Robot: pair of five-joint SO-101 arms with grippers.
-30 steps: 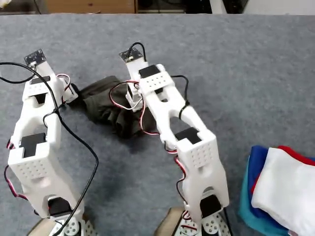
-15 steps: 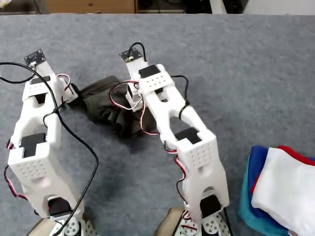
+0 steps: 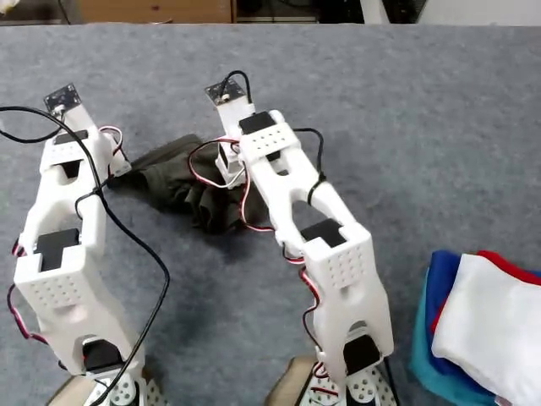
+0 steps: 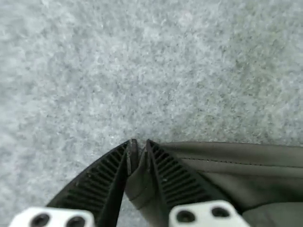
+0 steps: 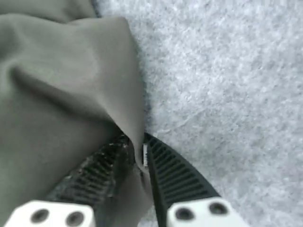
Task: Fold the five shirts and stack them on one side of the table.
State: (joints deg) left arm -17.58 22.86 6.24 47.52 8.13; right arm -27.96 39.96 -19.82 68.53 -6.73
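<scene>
While both pincers grip cloth, the crumpled dark olive shirt [image 3: 182, 188] lies bunched between them on the grey felt-covered table [image 3: 406, 127]. The left gripper [image 4: 138, 143] has its ribbed jaws almost closed, with a thin fold of the shirt's hemmed edge pinched between them. The rest of the garment spreads off to one side of that pincer, and bare felt lies beyond its tips. The right gripper [image 5: 140, 140] is likewise nearly closed on a fold of the shirt, whose cloth drapes over one of its jaws. Well apart from both pincers, out past the right arm's base, the stack of folded shirts [image 3: 478, 330] rests with white on top of red, blue and teal.
</scene>
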